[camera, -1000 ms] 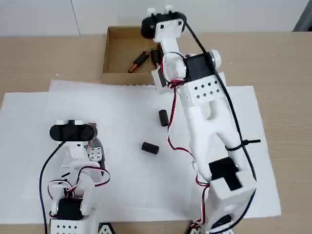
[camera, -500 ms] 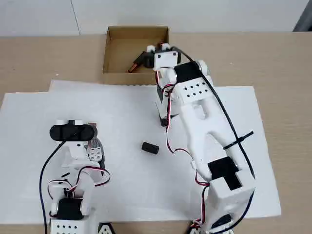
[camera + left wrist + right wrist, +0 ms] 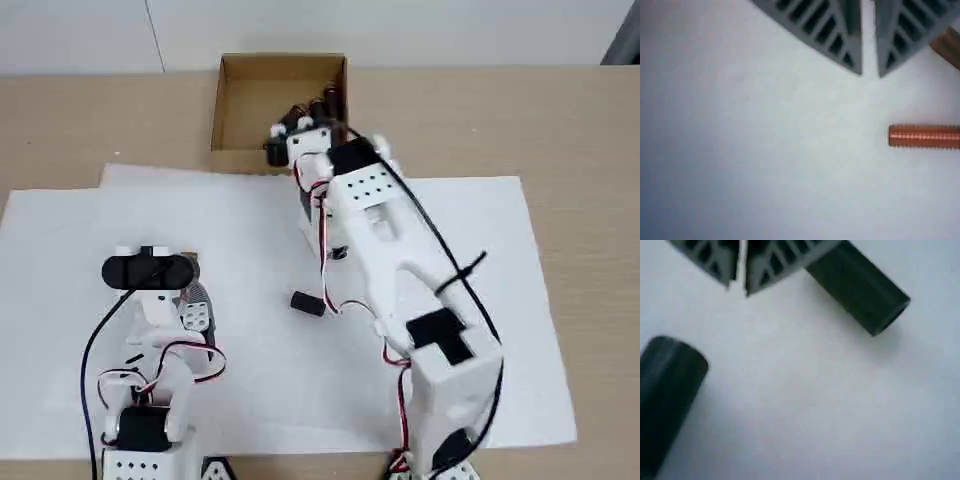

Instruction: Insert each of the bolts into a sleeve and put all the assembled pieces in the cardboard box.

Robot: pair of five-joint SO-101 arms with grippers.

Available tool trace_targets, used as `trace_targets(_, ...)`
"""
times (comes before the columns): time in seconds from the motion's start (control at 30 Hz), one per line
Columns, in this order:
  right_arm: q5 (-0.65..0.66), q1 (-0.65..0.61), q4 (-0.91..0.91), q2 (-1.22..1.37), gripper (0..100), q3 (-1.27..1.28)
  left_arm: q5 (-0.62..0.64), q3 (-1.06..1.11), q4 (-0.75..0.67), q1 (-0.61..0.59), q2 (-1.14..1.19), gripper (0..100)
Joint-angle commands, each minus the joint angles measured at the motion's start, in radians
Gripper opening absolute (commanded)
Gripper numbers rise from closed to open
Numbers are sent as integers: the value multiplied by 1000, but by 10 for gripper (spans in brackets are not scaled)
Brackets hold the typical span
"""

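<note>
My right gripper hangs shut and empty just above the white paper, between two black sleeves: one sleeve lies close beside its fingertips, the other sleeve farther off. From above, the right arm stretches over the paper's middle, with one sleeve lying free beside it and another half hidden under it. My left gripper is shut on nothing over the paper, with a copper bolt lying a little ahead of it. The cardboard box holds assembled pieces at its right wall.
White paper covers most of the wooden table. The left arm stands at the near left corner. A second copper piece shows beside the left fingers. Open paper lies between the two arms.
The right arm has drawn back out of the cardboard box and swung down over the paper toward the sleeves. The assembled pieces stay in the box. The left arm has not moved.
</note>
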Motion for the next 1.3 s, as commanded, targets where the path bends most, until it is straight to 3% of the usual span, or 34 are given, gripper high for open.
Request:
trace_targets(0.0,6,-1,-45,13,6,-6,-5,-7,3,-5,-9,6)
trace_targets(0.2,12,-1,-93,35,111,-6,-5,-7,3,-5,-9,6)
trace_targets(0.87,17,47,-202,176,115,-8,-6,-7,3,-5,-9,6)
trace_targets(1.17,17,44,-228,245,102,-8,-6,-7,3,-5,-9,6)
trace_targets(1.27,17,44,-228,243,0,-8,-6,-7,3,-5,-9,6)
